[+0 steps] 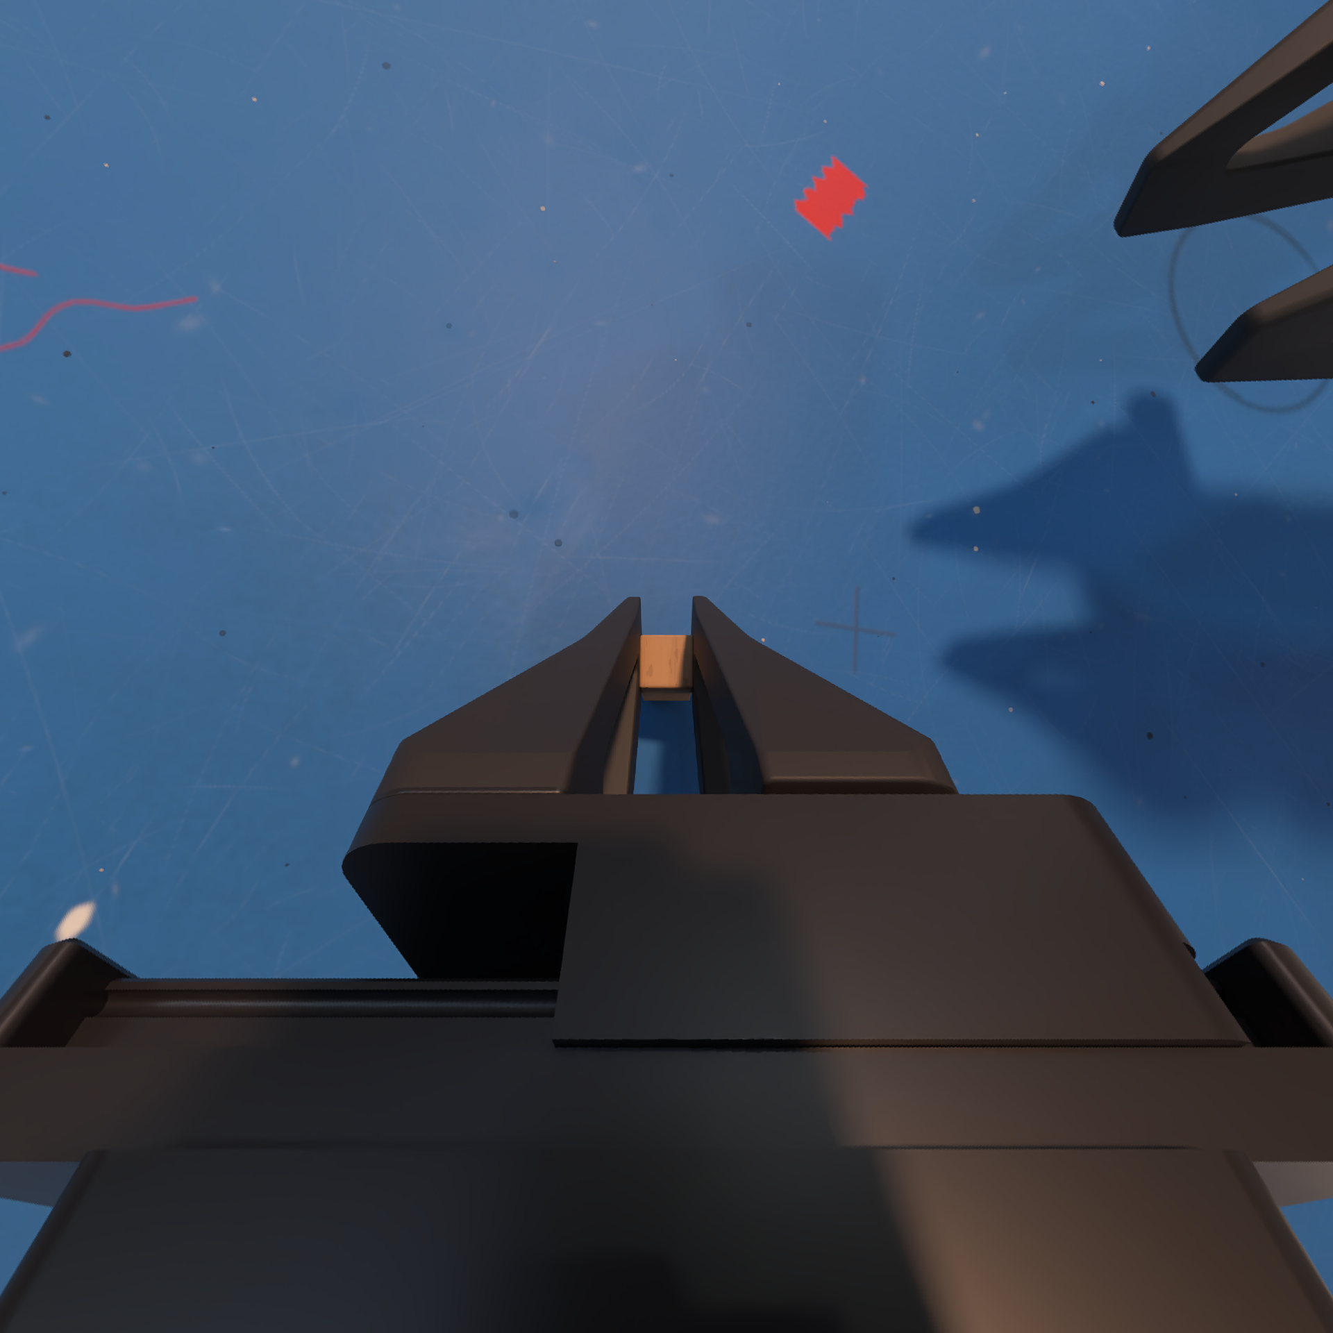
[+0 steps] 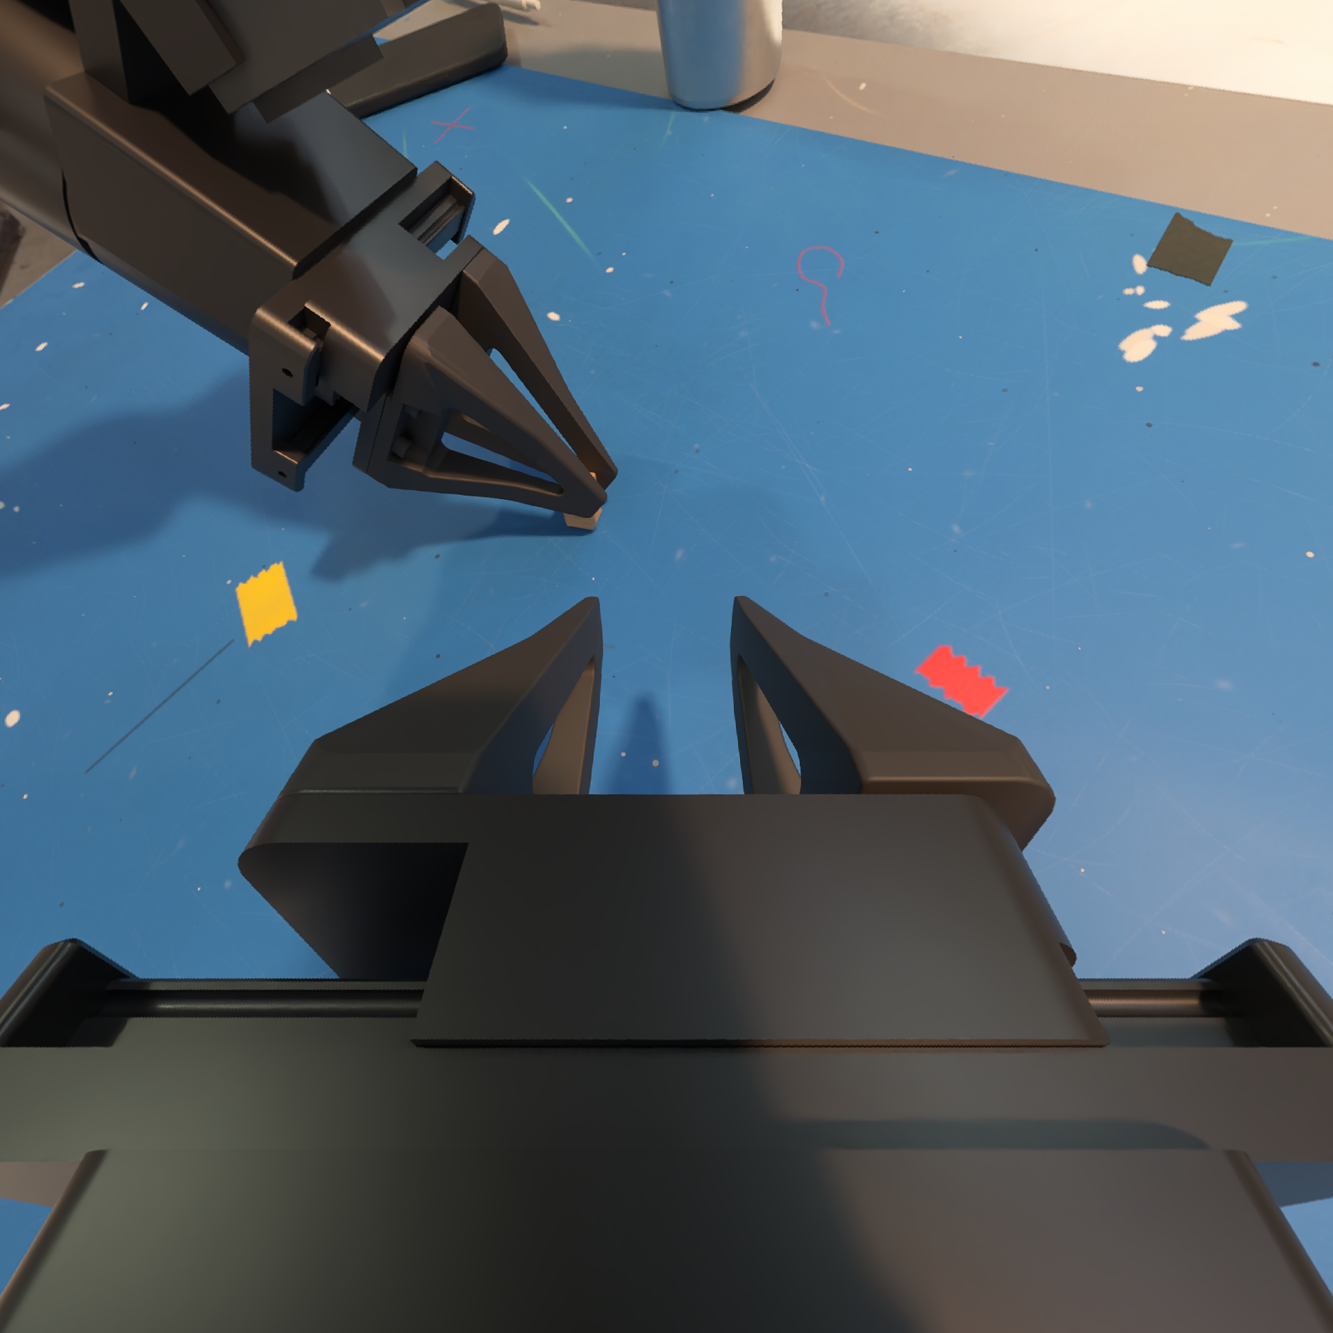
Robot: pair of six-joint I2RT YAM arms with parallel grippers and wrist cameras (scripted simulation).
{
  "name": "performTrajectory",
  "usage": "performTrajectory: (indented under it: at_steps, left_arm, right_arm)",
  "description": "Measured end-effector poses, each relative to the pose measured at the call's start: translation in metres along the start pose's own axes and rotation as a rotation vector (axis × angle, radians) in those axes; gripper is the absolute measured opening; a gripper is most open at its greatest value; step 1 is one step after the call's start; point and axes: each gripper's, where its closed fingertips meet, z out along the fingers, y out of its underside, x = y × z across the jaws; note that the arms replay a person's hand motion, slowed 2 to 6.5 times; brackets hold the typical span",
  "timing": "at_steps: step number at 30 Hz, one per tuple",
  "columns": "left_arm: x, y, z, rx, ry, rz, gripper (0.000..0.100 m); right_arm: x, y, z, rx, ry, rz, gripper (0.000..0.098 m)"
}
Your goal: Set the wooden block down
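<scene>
Left tool (image 1: 666, 613) clamps the wooden block (image 1: 665, 662) just above the blue tabletop (image 1: 433, 469), mid-surface. Right tool (image 2: 665, 613) stands wide, holding nothing.

A blue mat (image 2: 902, 447), scratched and flecked with pale paint spots, covers the table (image 2: 1082, 137), whose bare grey edge runs along the far side. Scraps of tape lie on it: red (image 2: 961, 681), yellow (image 2: 265, 603), black (image 2: 1189, 249). A metal cylinder (image 2: 721, 50) stands at the far edge. Warm light casts long dark shadows across the mat.
</scene>
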Motion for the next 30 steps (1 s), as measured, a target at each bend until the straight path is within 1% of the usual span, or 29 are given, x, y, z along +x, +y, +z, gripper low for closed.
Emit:
performTrajectory:
  at_steps: [15,30]
  left_arm:
    - [-0.0002,-0.0005,0.0003,0.002,0.009,-0.009,0.012]
    - [-0.0002,-0.0004,0.0003,0.002,0.009,-0.01,0.012]
  right_arm:
    - [0.0021,0.0001,-0.0006,0.003,-0.014,0.034,0.0301]
    - [0.0023,-0.0001,-0.0007,0.005,-0.018,0.04,0.0299]
